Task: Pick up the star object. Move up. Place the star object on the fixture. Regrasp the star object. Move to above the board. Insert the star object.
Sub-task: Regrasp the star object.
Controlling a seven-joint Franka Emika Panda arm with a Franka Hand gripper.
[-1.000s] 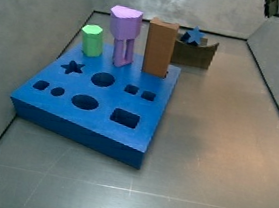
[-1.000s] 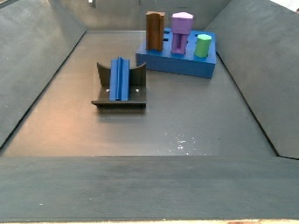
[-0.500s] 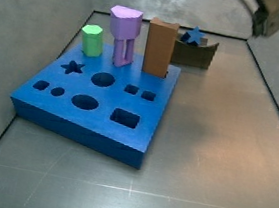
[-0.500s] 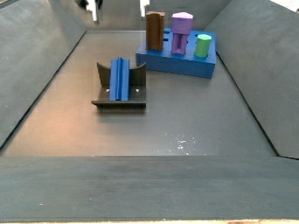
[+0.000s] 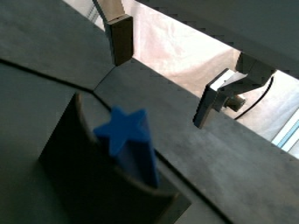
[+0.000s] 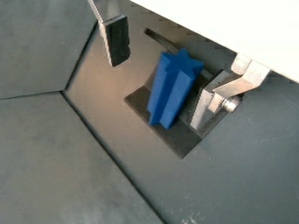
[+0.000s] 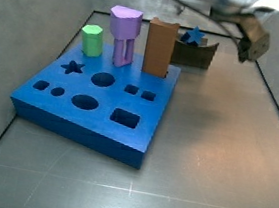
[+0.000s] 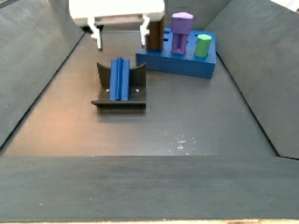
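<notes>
Dark-blue star object [image 8: 121, 79] lies in fixture [image 8: 118, 99] notch, w/ clear floor in front. Pincer [image 8: 118, 36] hangs above it, fingers [image 6: 118, 41] spread wide, empty. Board [image 8: 177, 64] just beside.

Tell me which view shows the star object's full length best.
A wrist view shows it best: the star object lies in the fixture with its whole side visible, the open gripper above it, jaws apart. A side view also shows its length, from farther off. The remaining wrist and side views show mostly its star-shaped end.
</notes>
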